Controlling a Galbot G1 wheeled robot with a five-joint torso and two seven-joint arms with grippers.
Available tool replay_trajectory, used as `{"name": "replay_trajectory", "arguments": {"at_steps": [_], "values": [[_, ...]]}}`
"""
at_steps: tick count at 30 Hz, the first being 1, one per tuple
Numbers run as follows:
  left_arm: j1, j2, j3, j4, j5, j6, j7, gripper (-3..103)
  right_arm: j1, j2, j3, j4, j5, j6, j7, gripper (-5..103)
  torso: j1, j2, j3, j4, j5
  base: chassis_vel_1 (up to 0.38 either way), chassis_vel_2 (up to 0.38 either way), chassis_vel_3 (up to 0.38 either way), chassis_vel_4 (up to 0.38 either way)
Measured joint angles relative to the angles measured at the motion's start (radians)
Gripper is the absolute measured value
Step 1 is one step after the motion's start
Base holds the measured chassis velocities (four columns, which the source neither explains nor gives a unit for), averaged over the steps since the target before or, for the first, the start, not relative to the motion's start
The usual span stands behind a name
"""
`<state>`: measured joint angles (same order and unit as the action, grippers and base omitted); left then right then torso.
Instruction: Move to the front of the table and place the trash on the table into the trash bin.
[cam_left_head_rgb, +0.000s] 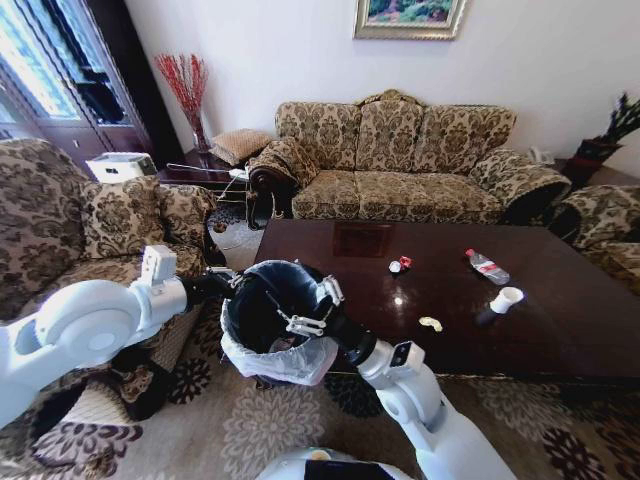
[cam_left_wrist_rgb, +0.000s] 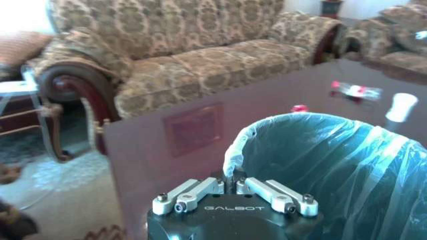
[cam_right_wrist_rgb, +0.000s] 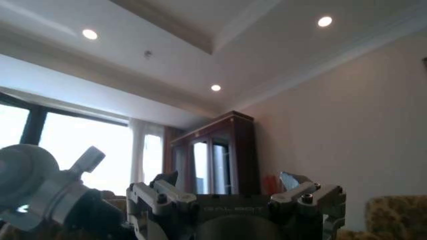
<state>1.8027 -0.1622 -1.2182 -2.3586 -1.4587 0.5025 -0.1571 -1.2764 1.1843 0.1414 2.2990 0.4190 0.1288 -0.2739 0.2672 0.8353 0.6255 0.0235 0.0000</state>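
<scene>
Dark trash bin (cam_left_head_rgb: 268, 322), apparently gripped by left gripper (cam_left_head_rgb: 232, 284), fronts table (cam_left_head_rgb: 560, 310).

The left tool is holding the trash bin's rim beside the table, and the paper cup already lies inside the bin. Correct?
Not quite. In the head view the paper cup stands on the table, not in the trash bin. The left tool is at the bin's rim, as you said.

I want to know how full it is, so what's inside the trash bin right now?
The trash bin shows its white bag liner and a dark interior, with something small and pale low inside. The right claw over the rim hides part of the bottom.
</scene>
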Motion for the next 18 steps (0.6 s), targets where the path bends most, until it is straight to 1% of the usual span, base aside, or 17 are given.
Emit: {"name": "replay_trajectory", "arguments": {"at_steps": [1,2,3,4,5,6,7,8,10,12,13,18], "values": [[0.0,0.0,0.0,0.0,0.0,0.0,0.0,4,0.0,0.0,0.0,0.0,0.0,0.0,0.0,95,0.0,0.0,0.0,0.0,0.0,0.0,0.0,0.0,0.0],[-0.004,-0.006,0.0,0.008,0.006,-0.001,0.0,4,-0.014,-0.002,0.022,0.007,0.0,-0.007,0.023,95,0.0,0.0,0.0,0.0001,0.0001,0.0,0.0,0.0,0.0],[-0.016,-0.018,0.0,0.027,0.016,-0.002,0.0,4,-0.052,-0.01,0.076,0.014,0.0,-0.024,0.08,100,0.0,0.0,0.0,0.0002,0.0,0.0,0.0,0.0,0.0],[-0.033,-0.034,-0.002,0.057,0.021,-0.003,-0.002,4,-0.098,-0.023,0.13,0.014,0.01,-0.039,0.146,100,0.0,0.0,0.0,0.0,-0.0001,0.0,0.0,0.0,0.0],[-0.033,-0.034,-0.002,0.057,0.021,-0.003,-0.002,4,-0.098,-0.023,0.13,0.014,0.01,-0.039,0.146,100,0.0,0.0,0.0,0.0,-0.0001,0.0,0.0,0.0,0.0],[-0.051,-0.054,-0.015,0.095,0.022,-0.003,-0.005,4,-0.161,-0.039,0.208,-0.01,0.071,-0.061,0.229,100,0.0,0.0,0.0,0.0,-0.0001,0.0,0.0,0.0,0.0],[-0.056,-0.063,-0.02,0.107,0.021,-0.003,-0.008,4,-0.186,-0.042,0.242,-0.033,0.093,-0.062,0.255,100,0.0,0.0,0.0,0.0,-0.0002,0.0,0.0,0.0,0.0],[-0.056,-0.063,-0.02,0.107,0.021,-0.003,-0.008,4,-0.186,-0.042,0.242,-0.033,0.093,-0.062,0.255,100,0.0,0.0,0.0,0.0,-0.0002,0.0,0.0,0.0,0.0],[-0.064,-0.075,-0.022,0.123,0.021,-0.011,-0.044,4,-0.21,-0.03,0.288,-0.077,0.102,-0.047,0.281,100,0.0,0.0,0.0,0.0002,0.0001,0.0,0.0,0.0,0.0],[-0.065,-0.078,-0.021,0.124,0.022,-0.015,-0.052,4,-0.21,-0.025,0.292,-0.082,0.102,-0.046,0.286,100,0.0,0.0,0.0,0.0002,0.0001,0.0,0.0,0.0,0.0],[-0.069,-0.089,-0.019,0.123,0.023,-0.022,-0.071,4,-0.21,-0.012,0.298,-0.093,0.102,-0.045,0.298,100,0.0,0.0,0.0,0.0002,0.0,-0.037,-0.022,0.055,0.045],[-0.07,-0.12,-0.018,0.111,0.029,-0.029,-0.081,4,-0.213,0.001,0.298,-0.114,0.098,-0.045,0.305,100,0.0,0.0,0.0,0.0004,-0.0002,-0.072,-0.081,0.091,0.07]]}}
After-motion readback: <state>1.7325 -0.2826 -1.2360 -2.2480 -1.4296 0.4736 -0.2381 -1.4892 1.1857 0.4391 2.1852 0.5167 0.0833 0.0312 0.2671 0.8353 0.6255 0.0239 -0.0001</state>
